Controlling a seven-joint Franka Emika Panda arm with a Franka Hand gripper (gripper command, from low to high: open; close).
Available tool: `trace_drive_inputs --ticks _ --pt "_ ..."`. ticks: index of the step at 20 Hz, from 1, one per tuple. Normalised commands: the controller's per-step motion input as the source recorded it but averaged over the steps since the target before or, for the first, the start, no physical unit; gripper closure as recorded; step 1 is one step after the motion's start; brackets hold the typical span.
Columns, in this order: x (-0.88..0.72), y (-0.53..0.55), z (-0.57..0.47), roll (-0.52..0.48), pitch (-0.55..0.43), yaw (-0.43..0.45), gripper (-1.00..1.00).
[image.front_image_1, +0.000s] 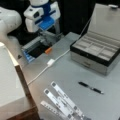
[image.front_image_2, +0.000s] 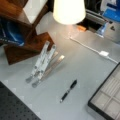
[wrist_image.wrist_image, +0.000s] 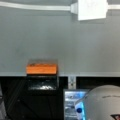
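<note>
- the gripper (image.front_image_1: 47, 37) hung off the white arm at the table's (image.front_image_1: 75, 75) far edge; whether its fingers were released could not be told.
- an orange block (image.front_image_1: 48, 50) lay at the gripper's 6 o'clock, well below it.

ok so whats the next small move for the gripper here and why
Probably a short, slow drop toward the orange block. In a front view the gripper hangs well above it, and nothing else is nearer. The block sits right at the edge of the table, so a sideways nudge could tip it off. The white adapter lies apart from it.
</note>
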Motion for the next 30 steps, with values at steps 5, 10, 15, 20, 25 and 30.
trace_drive_inputs --ticks 5,10,15,20,25,30 --pt "0.03 -0.10 -0.16 -0.163 -0.040 0.129 1.00" --pt "-0.04 -0.17 -0.28 -0.182 -0.065 0.195 1.00" --pt "-0.16 -0.23 -0.37 -0.149 -0.090 0.217 1.00" --pt "-0.25 -0.13 -0.32 -0.130 -0.101 0.203 1.00" --pt "-0.27 -0.07 -0.39 -0.111 -0.155 0.179 1.00" --pt "-0.24 -0.09 -0.58 -0.047 -0.242 0.151 1.00"
